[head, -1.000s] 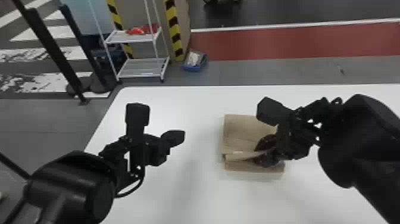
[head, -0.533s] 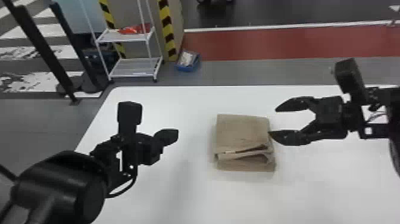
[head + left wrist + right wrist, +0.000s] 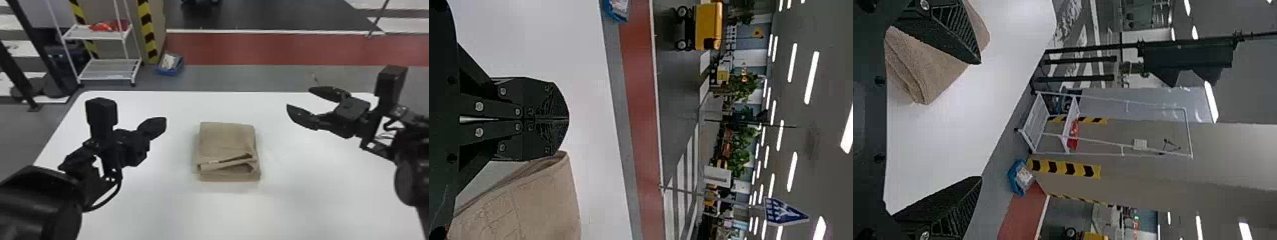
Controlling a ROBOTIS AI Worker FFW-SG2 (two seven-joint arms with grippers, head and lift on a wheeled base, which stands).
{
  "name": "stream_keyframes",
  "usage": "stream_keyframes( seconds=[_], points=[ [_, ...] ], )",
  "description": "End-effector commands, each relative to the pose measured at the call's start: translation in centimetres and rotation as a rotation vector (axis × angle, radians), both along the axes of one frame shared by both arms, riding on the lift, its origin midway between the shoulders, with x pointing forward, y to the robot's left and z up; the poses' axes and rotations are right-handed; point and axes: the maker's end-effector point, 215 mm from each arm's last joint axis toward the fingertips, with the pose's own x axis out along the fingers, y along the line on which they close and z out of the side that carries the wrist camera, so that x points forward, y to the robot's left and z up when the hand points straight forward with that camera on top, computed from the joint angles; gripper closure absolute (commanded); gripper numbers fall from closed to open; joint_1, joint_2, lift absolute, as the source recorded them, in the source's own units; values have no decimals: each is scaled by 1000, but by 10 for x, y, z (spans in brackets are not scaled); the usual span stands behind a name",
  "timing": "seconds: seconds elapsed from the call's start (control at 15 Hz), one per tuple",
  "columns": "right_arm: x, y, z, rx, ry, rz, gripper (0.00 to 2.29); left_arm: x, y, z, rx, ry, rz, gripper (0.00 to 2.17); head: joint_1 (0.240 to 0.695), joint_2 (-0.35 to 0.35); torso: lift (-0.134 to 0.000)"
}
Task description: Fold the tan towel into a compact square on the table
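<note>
Evenly and brightly lit from overhead by white strip lights (image 3: 811, 77), glaring against a dim grey ceiling (image 3: 819, 30). Palest on the near middle of the white counter (image 3: 242, 210), with a soft sheen there. Only faintly shadowed around the towel (image 3: 226, 138).

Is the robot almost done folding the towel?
Nearly, it seems. The towel already looks like a squarish bundle on the table. Nothing is in hand: the right gripper is open, the left gripper shut and empty. Maybe left: smoothing the loose, wrinkled fold near its front.
</note>
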Motion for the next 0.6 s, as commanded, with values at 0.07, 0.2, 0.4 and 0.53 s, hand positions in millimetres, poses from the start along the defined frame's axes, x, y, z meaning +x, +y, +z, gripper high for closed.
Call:
stream_keyframes(
  seconds=[0.07,0.2,0.4,0.53],
  points=[
    [-8,-8,-9,69,-10,-119,63,5,-7,19,-20,-107,47,610,687,-43,-123],
    [-13,-9,-17,103,-14,-167,63,8,-1,29,-31,-178,92,154,684,-50,-123],
    [-25,2,-33,118,7,-218,63,7,15,44,-31,-295,187,147,686,-46,-123],
    [-35,13,-33,124,-2,-238,66,-5,22,46,-37,-334,223,144,691,-23,-123]
  ],
)
